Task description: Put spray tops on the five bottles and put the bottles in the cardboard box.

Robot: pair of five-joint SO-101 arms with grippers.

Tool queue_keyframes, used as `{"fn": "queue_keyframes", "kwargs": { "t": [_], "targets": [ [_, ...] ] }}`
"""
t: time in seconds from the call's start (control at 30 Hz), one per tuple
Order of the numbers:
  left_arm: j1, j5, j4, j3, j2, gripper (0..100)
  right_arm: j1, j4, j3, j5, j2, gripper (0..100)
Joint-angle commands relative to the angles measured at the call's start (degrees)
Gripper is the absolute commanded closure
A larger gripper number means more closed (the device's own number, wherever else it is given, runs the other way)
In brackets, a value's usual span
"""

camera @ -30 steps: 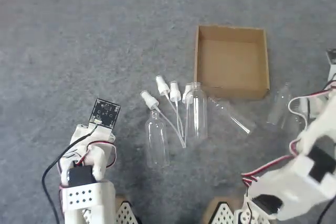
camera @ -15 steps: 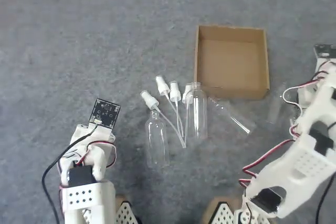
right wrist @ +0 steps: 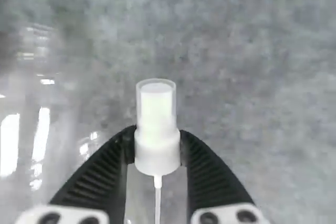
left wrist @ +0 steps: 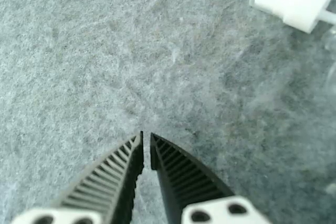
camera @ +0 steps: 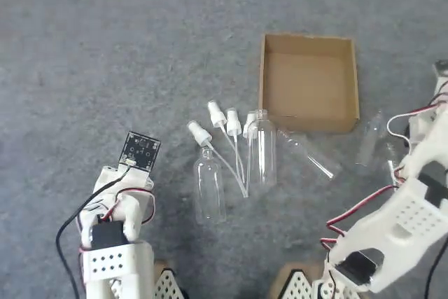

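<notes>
The left arm (camera: 115, 243) stands at the near left of the grey felt-covered table (camera: 84, 68). Its black ribbed left gripper (left wrist: 146, 148) hangs over bare felt, the jaws drawn almost together with nothing between them. A white plastic spray top (left wrist: 294, 6) lies apart from it on the felt.

Mid-table, four white spray tops with thin dip tubes (camera: 216, 113) lie in a loose row. Just beside them two clear plastic bottles lie lengthwise: one nearer the arms (camera: 208, 187), one (camera: 261, 148) with its neck close to the box. A third clear bottle (camera: 308, 153) lies slanted below the box's near wall.

The open, square brown cardboard box (camera: 308, 122) sits right of centre, its bare floor showing; no bottle is inside.

Right of the box lies another clear bottle (camera: 369, 138), near the right arm (camera: 413, 208). The right gripper (right wrist: 155, 145) pinches a white spray top (right wrist: 156, 108) by its collar, tube hanging between the jaws, with clear plastic (right wrist: 31, 129) beside it.
</notes>
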Motion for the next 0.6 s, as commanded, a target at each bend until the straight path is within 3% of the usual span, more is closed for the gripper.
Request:
{"fn": "queue_keyframes", "kwargs": {
  "t": [0.0, 0.27, 0.57],
  "targets": [
    [-0.18, -0.7, 0.09, -0.4, -1.14, 99, -2.24, 10.95, -12.22, -0.88, -9.98, 99.3],
    [-0.18, -0.7, 0.18, -0.4, -1.14, 99, -13.32, 29.49, -24.35, -1.14, -20.09, 99.3],
    [-0.18, -0.7, 0.18, -0.4, -1.14, 99, -30.46, 30.29, -20.4, -11.34, -27.91, 99.3]
  ]
}}
